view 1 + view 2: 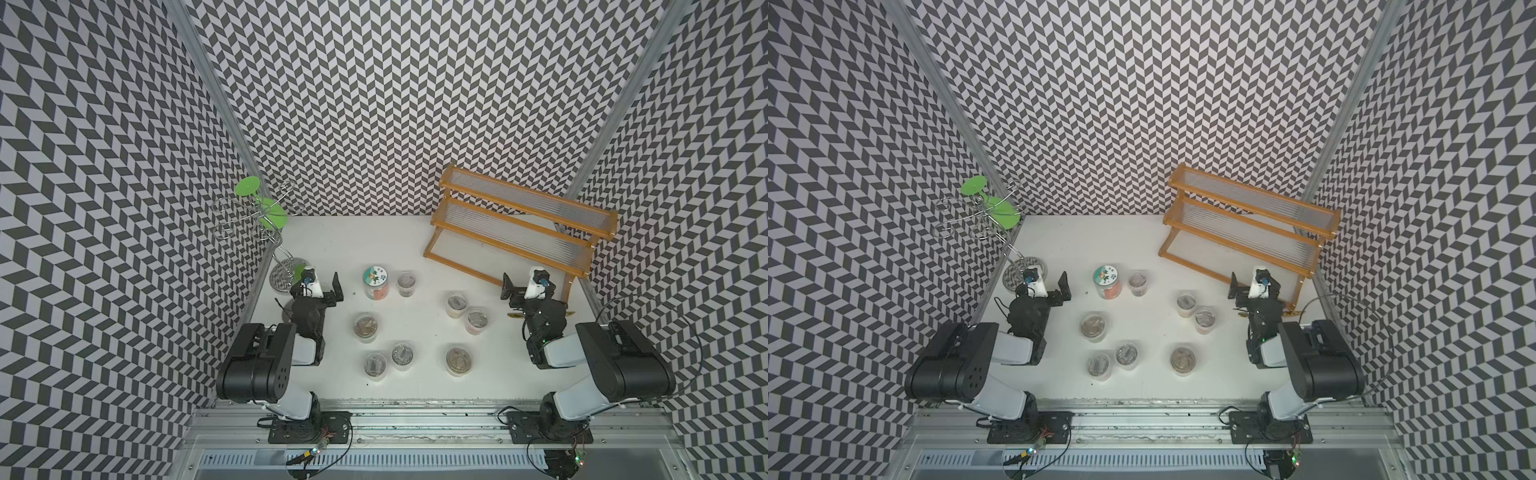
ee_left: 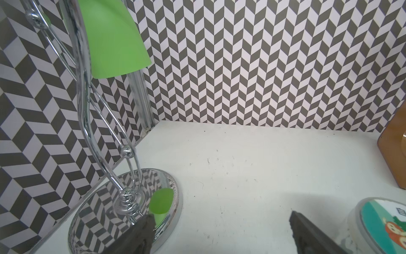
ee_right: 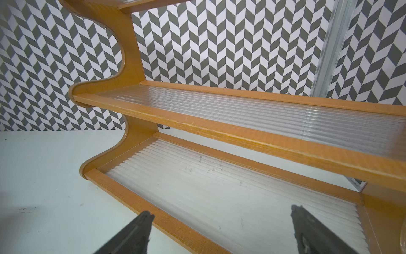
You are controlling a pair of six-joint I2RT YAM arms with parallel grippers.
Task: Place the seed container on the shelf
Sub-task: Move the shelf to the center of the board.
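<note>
- The white table [image 1: 374, 237] is boxed in by chevron walls [image 1: 124, 208] on the left, right and far sides, with a metal rail [image 1: 415, 419] along the near edge carrying both arm bases.
- The shelf [image 1: 515, 235] [image 1: 1246, 232] fills the far right corner. It is turned at an angle, and its right end is close to the right wall.
- A wire stand [image 1: 282, 272] sits in the far left corner against the left wall.
- Open tabletop runs between the stand and the shelf at the far middle, and in a strip just behind the near rail.
- The left gripper [image 1: 318, 291] [image 2: 222, 220] is spread wide and holds nothing. One finger is above the stand's chrome base and the other is just beside the printed-lid jar [image 2: 382, 224].
- The right gripper [image 1: 532, 291] [image 3: 222, 211] is also spread wide and empty, at the front edge of the shelf's lowest tier.
- The shelf [image 3: 241, 129] has an orange-brown frame with curved side panels and three stepped tiers of clear ribbed sheet, all bare.
- Eight small jars [image 1: 365, 326] stand upright mid-table, between the arms and near of the shelf. Seven have clear lids.
- Which jar holds seeds cannot be told.
</note>
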